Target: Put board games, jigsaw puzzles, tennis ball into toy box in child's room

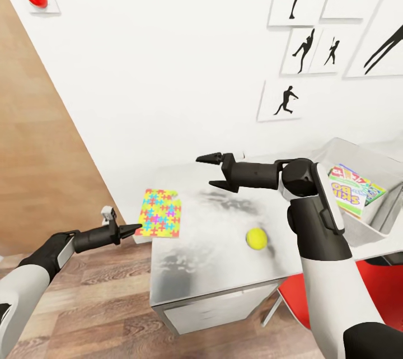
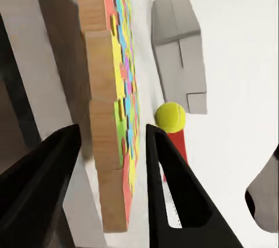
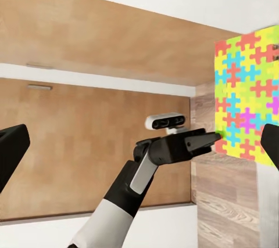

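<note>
I see my left gripper (image 1: 136,229) open around the jigsaw puzzle's (image 1: 160,213) left edge, its long axis running away from me; right gripper (image 1: 214,171) open.

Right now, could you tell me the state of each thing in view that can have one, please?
jigsaw puzzle: flat, overhanging the table edge.
left gripper: open, fingers either side of the puzzle's edge.
right gripper: open, empty, above the table.
tennis ball: resting loose on the table.
toy box: open-topped, holding board games.
</note>
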`<state>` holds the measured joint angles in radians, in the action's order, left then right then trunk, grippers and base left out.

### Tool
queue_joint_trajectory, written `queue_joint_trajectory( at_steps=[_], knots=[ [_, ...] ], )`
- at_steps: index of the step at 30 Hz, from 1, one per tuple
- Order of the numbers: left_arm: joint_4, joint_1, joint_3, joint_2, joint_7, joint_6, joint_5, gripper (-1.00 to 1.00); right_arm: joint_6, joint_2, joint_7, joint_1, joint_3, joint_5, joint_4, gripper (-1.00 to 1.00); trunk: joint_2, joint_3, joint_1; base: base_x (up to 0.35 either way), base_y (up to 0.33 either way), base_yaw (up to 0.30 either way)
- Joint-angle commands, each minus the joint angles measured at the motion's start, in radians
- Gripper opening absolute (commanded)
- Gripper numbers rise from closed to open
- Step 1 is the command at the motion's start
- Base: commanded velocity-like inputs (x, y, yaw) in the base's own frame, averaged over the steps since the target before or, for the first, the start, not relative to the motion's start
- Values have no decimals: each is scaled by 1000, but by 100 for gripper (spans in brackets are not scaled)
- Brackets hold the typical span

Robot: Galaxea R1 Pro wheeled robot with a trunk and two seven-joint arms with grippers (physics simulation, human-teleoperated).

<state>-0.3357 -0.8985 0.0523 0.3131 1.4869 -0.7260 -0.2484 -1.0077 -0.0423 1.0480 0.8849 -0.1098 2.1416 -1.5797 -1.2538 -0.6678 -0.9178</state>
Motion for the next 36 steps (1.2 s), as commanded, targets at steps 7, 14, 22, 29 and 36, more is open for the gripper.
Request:
queue_joint_trajectory(
  at_steps=[7, 14, 22, 29, 36],
  knots=[
    [0, 0, 0, 0, 19, -10, 1, -100, -5, -2, 10, 1, 0, 8, 0, 100, 49, 21, 27, 0, 0, 0],
    [0, 0, 0, 8, 22, -15, 1, -100, -6, 2, 12, 1, 5, 8, 0, 100, 91, 40, 50, 0, 0, 0],
    [-11, -1, 0, 66, 63, -64, 5, -100, -35, 47, 15, 3, 21, 9, 0, 100, 147, 65, 81, 0, 0, 0],
    [-14, -2, -7, 99, 84, -75, 11, -100, -39, 240, -236, -167, 54, 14, 0, 100, 196, 87, 107, 0, 0, 0],
    [-15, -2, -10, 105, 84, -91, 10, -100, -39, 379, -763, -355, 53, -113, 0, 100, 245, 109, 134, 0, 0, 0]
  ],
)
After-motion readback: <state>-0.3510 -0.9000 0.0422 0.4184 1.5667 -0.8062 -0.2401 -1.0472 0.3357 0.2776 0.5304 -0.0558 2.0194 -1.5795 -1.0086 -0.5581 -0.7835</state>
